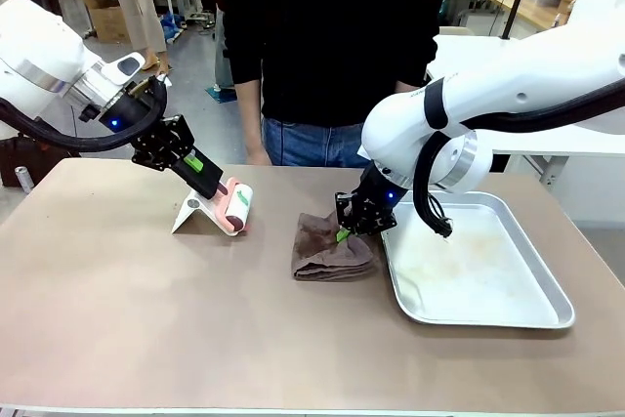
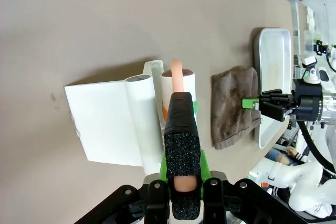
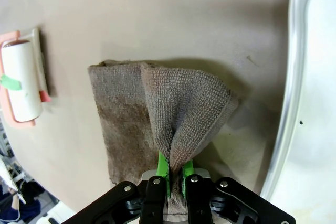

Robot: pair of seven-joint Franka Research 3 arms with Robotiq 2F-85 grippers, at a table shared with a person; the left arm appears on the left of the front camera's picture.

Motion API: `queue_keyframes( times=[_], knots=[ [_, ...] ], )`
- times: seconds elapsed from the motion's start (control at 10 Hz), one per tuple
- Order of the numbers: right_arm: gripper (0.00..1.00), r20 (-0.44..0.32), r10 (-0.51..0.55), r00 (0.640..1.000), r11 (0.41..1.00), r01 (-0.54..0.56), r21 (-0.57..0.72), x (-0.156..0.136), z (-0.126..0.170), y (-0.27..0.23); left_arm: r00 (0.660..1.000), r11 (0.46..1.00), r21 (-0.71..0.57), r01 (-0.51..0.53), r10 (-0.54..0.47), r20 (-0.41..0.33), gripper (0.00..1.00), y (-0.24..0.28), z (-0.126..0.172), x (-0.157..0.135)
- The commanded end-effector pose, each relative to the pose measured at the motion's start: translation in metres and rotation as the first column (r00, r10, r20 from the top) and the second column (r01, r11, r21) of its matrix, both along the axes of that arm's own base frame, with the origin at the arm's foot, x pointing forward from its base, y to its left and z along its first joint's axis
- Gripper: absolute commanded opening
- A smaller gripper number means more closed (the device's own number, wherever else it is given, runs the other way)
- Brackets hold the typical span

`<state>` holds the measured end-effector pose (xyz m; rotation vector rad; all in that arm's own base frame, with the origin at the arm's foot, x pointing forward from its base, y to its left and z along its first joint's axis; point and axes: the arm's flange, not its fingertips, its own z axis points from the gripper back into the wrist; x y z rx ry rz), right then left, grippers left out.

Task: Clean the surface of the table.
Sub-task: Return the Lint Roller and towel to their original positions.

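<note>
The tan-brown table (image 1: pixel 127 310) carries a lint roller (image 1: pixel 237 207) with a white roll and a salmon-pink frame, resting at the back left. My left gripper (image 1: pixel 211 186) is shut on its handle and tilts down toward it; in the left wrist view the gripper (image 2: pixel 179 113) clamps the black handle (image 2: pixel 177 74) grip. A folded brown cloth (image 1: pixel 330 253) lies at mid-table. My right gripper (image 1: pixel 346 231) is shut on a pinched-up fold of it, and the right wrist view shows that fold of the cloth (image 3: pixel 178 114) rising between the green pads of the gripper (image 3: pixel 174 169).
A shiny metal tray (image 1: pixel 518 312) lies right of the cloth, its rim (image 3: pixel 286 129) close to my right gripper. The roller's white cover (image 1: pixel 191 215) lies open beside it. A person in a dark top (image 1: pixel 332 36) stands at the far edge.
</note>
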<state>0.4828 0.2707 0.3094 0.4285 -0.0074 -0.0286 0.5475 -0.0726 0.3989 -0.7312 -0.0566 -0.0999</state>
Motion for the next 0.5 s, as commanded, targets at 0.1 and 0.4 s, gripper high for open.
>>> queue_keyframes(
  times=[0.1, 0.4],
  knots=[
    [0.11, -0.009, 0.018, 1.000, 0.999, -0.017, 0.030, 0.0029, -0.0016, -0.0010, 1.000, 1.000, 0.013, -0.021, 0.021, 0.006, 0.22, 0.0016, 0.0000, -0.0032],
    [0.11, -0.011, 0.017, 1.000, 0.999, -0.016, 0.031, 0.0029, -0.0020, -0.0007, 0.998, 0.997, 0.033, -0.064, 0.064, 0.010, 0.22, 0.0009, -0.0025, -0.0030]
  ],
)
